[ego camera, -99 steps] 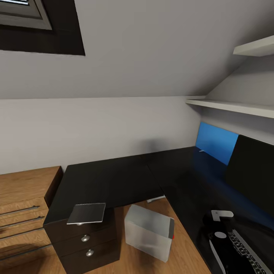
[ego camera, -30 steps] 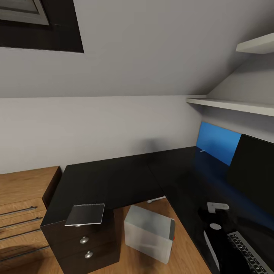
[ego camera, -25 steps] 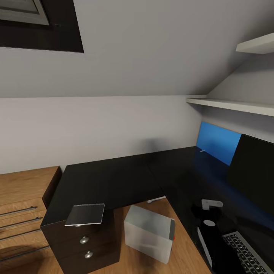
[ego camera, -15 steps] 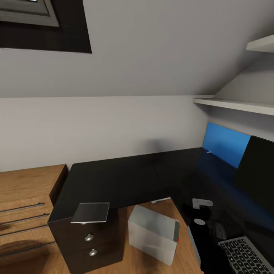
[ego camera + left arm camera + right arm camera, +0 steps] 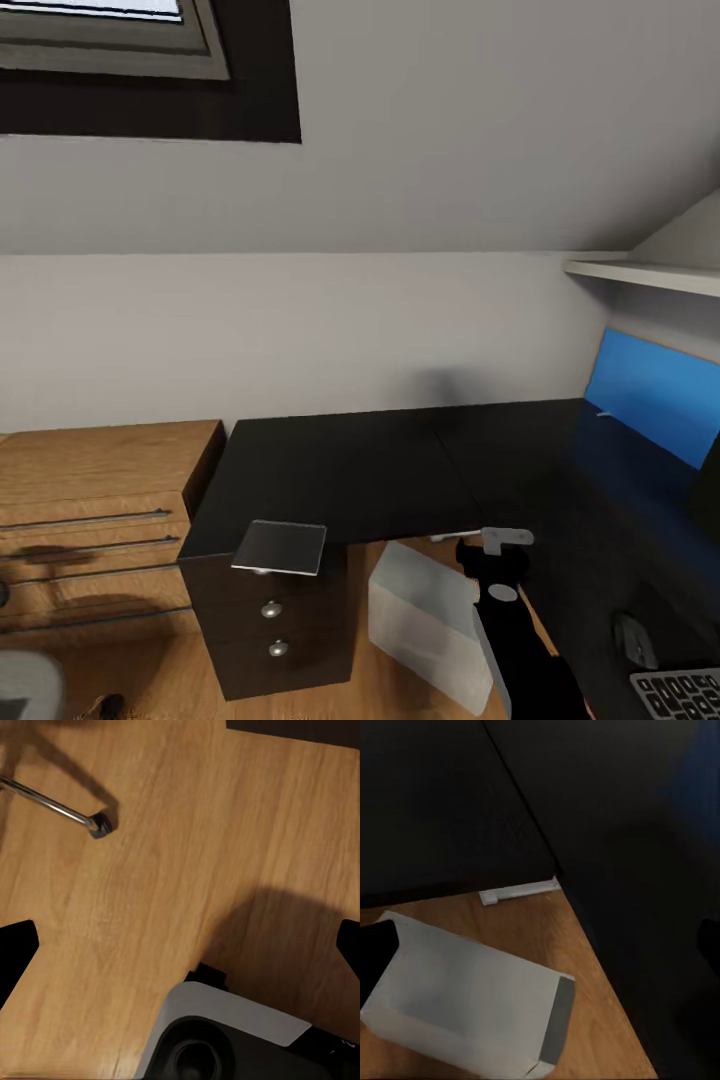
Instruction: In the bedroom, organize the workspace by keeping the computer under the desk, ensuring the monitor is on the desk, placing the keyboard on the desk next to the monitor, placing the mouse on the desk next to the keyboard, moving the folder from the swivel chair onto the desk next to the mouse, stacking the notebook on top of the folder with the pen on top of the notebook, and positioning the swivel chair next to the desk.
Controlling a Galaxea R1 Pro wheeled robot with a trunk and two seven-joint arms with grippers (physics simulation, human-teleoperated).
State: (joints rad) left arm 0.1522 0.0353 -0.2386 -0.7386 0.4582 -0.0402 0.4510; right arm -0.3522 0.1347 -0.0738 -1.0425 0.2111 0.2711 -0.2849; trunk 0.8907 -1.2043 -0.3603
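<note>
A grey notebook (image 5: 279,547) lies on the left end of the black L-shaped desk (image 5: 360,470), above its drawers. The white computer case (image 5: 430,625) stands on the floor in the desk's inner corner, partly under the top; the right wrist view has it too (image 5: 472,997). At the lower right of the desk sit a dark mouse (image 5: 632,640) and a corner of the keyboard (image 5: 685,695). My right arm (image 5: 505,620) reaches over the desk's inner edge; its gripper (image 5: 540,945) is open and holds nothing. My left gripper (image 5: 180,949) hangs open over the wooden floor.
A wooden dresser (image 5: 90,500) adjoins the desk's left end. A blue panel (image 5: 650,395) backs the desk's right wing under a white shelf (image 5: 650,277). A chrome chair leg with a caster (image 5: 96,825) crosses the floor near my base (image 5: 225,1035). A grey seat edge (image 5: 25,690) shows low left.
The head view has turned left, so the monitor has mostly left the picture and more dresser shows. My right arm has swung left from above the keyboard to the desk's inner edge.
</note>
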